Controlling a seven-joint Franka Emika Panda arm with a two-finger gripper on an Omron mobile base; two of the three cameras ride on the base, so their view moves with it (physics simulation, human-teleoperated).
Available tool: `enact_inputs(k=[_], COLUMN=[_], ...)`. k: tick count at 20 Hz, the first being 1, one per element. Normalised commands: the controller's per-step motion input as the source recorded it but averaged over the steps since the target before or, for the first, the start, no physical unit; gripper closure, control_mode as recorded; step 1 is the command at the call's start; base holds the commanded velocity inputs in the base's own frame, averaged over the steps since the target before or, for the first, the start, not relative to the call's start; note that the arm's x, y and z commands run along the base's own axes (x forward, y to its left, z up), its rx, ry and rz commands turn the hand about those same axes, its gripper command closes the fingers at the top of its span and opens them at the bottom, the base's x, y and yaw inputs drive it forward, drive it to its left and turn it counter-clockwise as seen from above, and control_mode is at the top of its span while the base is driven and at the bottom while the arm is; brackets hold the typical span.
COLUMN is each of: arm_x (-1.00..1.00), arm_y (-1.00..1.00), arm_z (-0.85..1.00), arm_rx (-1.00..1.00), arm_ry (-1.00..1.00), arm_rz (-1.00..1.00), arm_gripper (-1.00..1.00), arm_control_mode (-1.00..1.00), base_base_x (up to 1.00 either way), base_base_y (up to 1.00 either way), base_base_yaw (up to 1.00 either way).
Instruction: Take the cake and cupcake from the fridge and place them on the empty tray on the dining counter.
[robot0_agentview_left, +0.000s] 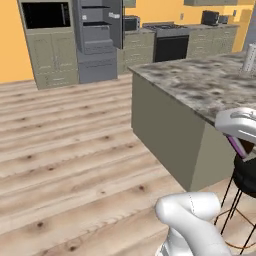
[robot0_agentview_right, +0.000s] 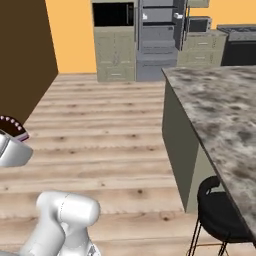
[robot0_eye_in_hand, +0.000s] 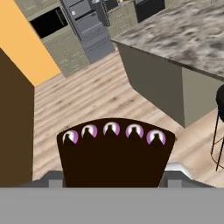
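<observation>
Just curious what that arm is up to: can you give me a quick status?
Gripper closed on the cake, carried over the floor. Fridge open, across the room. Dining counter to the right; black stool beside it.

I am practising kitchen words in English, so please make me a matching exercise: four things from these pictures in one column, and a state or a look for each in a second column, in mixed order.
Things:
1. cake
2. fridge
3. dining counter
4. stool

States or looks:
A. stands open, far across the room
B. black, on thin legs, next to the counter's base
C. held between the jaws
D. grey speckled stone top on a plain grey-green base

Right pairs: 1-C, 2-A, 3-D, 4-B
</observation>
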Motion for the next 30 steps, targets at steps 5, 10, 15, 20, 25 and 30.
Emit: enact_inputs(k=[5, 10, 15, 20, 25, 30], arm_x=[0.0, 0.0, 0.0, 0.0, 0.0, 0.0], arm_y=[0.0, 0.0, 0.0, 0.0, 0.0, 0.0], arm_z=[0.0, 0.0, 0.0, 0.0, 0.0, 0.0], arm_rx=[0.0, 0.0, 0.0, 0.0, 0.0, 0.0], arm_ry=[0.0, 0.0, 0.0, 0.0, 0.0, 0.0], arm_rz=[0.0, 0.0, 0.0, 0.0, 0.0, 0.0], arm_gripper=[1.0, 1.0, 1.0, 1.0, 1.0, 1.0], arm_control_mode=[1.0, 1.0, 1.0, 1.0, 1.0, 1.0], base_base_x=[-1.0, -1.0, -1.0, -1.0, -1.0, -1.0], base_base_y=[0.22, 0.12, 0.0, 0.0, 0.0, -0.03], base_base_yaw=[0.0, 0.0, 0.0, 0.04, 0.05, 0.01])
